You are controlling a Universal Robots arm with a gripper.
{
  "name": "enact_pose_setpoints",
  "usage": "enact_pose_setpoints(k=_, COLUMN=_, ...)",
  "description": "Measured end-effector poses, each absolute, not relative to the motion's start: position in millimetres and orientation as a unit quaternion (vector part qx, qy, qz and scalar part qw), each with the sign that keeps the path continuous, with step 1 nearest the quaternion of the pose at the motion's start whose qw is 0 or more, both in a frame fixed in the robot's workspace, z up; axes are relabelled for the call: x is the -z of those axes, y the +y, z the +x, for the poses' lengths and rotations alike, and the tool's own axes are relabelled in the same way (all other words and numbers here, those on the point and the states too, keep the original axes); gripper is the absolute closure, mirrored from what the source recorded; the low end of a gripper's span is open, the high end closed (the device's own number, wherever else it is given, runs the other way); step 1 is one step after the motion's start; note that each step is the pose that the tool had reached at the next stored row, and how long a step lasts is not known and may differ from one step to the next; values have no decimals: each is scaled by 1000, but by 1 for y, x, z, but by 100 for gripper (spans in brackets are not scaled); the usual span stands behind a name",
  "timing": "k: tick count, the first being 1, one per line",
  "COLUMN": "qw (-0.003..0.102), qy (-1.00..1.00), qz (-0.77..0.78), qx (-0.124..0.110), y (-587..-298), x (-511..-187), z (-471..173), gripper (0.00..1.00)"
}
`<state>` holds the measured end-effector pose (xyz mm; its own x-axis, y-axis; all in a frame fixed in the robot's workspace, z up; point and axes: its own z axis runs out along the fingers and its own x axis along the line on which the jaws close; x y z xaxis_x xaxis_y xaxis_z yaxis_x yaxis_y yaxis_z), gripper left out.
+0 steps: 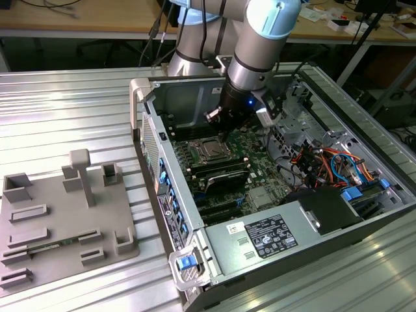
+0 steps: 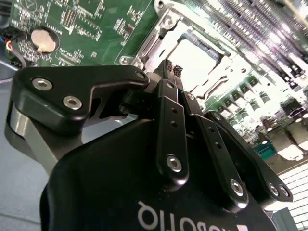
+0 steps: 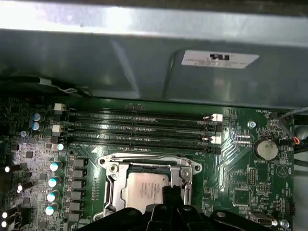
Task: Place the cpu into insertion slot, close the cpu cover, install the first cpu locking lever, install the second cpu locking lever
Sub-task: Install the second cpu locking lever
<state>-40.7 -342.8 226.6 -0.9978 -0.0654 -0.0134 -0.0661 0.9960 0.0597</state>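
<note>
The cpu (image 3: 144, 186) lies silvery side up in the insertion slot (image 3: 144, 160) on the green motherboard (image 3: 245, 178). The cpu cover (image 3: 113, 185), a silver frame, lies flat around it with the chip showing through its window. My gripper (image 3: 171, 192) hangs just over the slot's edge beside the cpu, fingers pressed together with nothing visible between them. In the second wrist view the shut gripper (image 2: 172, 67) points at the cover (image 2: 159, 36) next to the bright cpu (image 2: 197, 60). In the exterior view my gripper (image 1: 223, 133) stands over the cpu (image 1: 211, 151) inside the open computer case.
Long black memory slots (image 3: 139, 127) run beside the socket, with the grey case wall (image 3: 144, 57) behind them. A coin battery (image 3: 265, 149) and capacitors (image 3: 53, 183) flank the socket. A power supply (image 1: 273, 237), coloured cables (image 1: 331, 162) and a grey fixture plate (image 1: 58, 214) lie around.
</note>
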Motion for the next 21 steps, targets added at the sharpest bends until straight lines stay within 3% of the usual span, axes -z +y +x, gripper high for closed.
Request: enact_pose_setpoints(k=21, qw=6, qy=999, qz=-33, qx=-24, y=-355, x=-240, z=-30, gripper=89)
